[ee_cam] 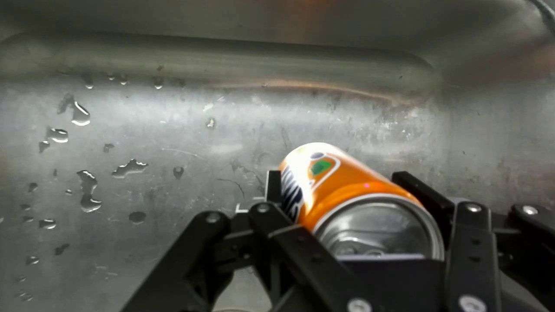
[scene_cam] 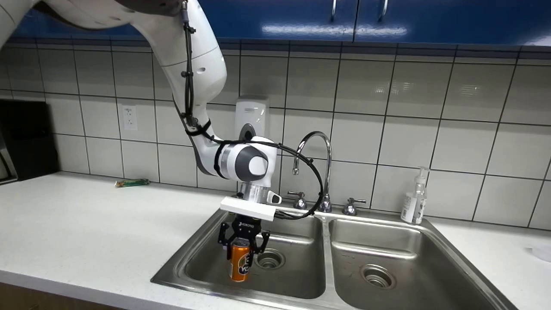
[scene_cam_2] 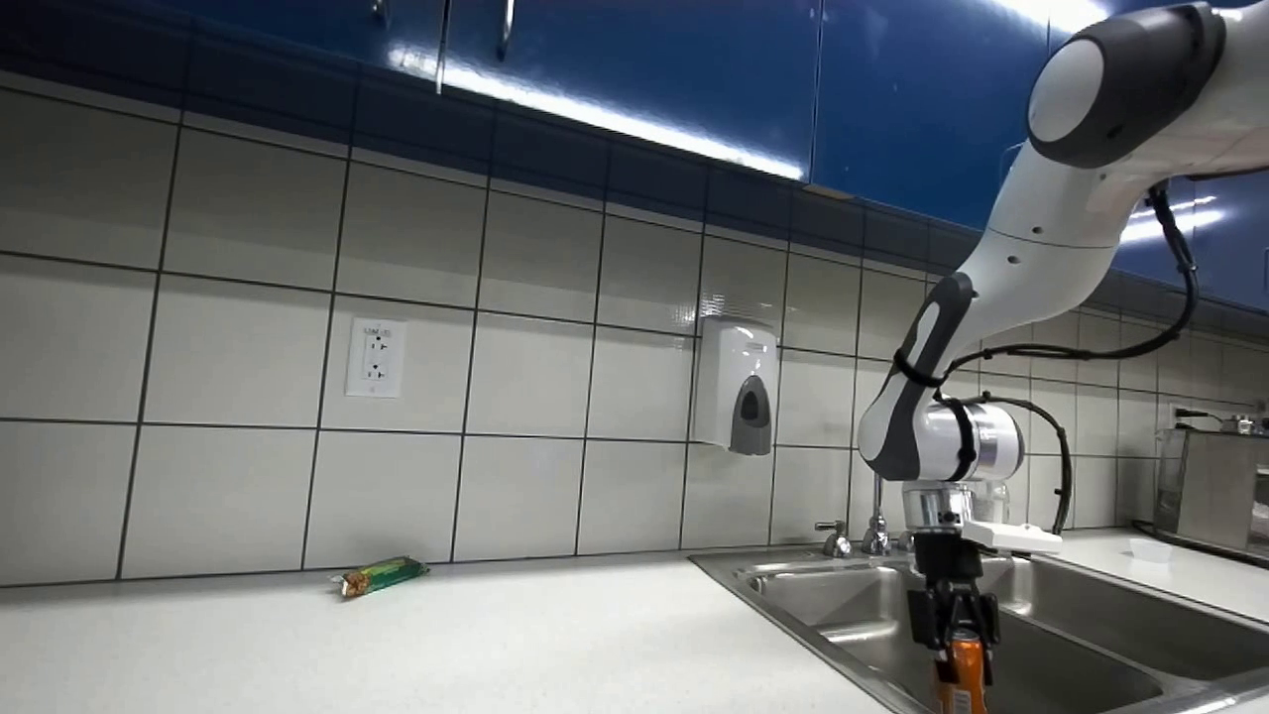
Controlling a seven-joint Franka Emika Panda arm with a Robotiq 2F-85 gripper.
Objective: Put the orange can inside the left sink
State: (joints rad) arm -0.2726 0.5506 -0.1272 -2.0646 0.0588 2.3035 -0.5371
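The orange can (scene_cam: 237, 270) is upright inside the left sink (scene_cam: 297, 275), left of its round drain. My gripper (scene_cam: 239, 255) points down from above with one finger on each side of the can, shut on it. In an exterior view, the can (scene_cam_2: 967, 684) is cut by the bottom edge and the fingers (scene_cam_2: 964, 659) flank it. In the wrist view, the can (ee_cam: 347, 177) shows its silvery top between the black fingers (ee_cam: 337, 177), with the wet steel floor of the left sink (ee_cam: 182, 130) behind. I cannot tell whether its base touches the floor.
The faucet (scene_cam: 328, 172) and its handles stand behind the basins. The right basin (scene_cam: 413, 275) lies past the divider (scene_cam: 328, 258). A soap bottle (scene_cam: 415, 198) stands at the back right. A green wrapper (scene_cam: 131, 182) lies on the counter (scene_cam: 94, 232) by the wall.
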